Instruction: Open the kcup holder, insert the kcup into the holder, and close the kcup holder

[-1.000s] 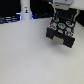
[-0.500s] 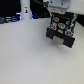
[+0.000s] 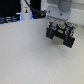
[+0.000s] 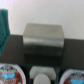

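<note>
The kcup holder (image 3: 61,35) is a black boxy case on the white table at the exterior view's upper right. Its tray seems drawn out, with round pods showing on it. My gripper (image 3: 59,22) hangs from the white arm right above the holder. The blur hides whether its fingers are open or shut. A small green patch (image 3: 60,25) that may be the kcup's lid sits just under the gripper. In the wrist view the holder's dark case (image 4: 44,38) fills the middle. A red-lidded pod (image 4: 11,75) and a white rounded shape (image 4: 43,75) lie in front of it.
A tall white post (image 3: 25,12) with a blue glow beside it stands at the back of the exterior view's left. Dark equipment (image 3: 9,20) lines the back edge there. A teal object (image 4: 4,25) shows at the wrist picture's edge.
</note>
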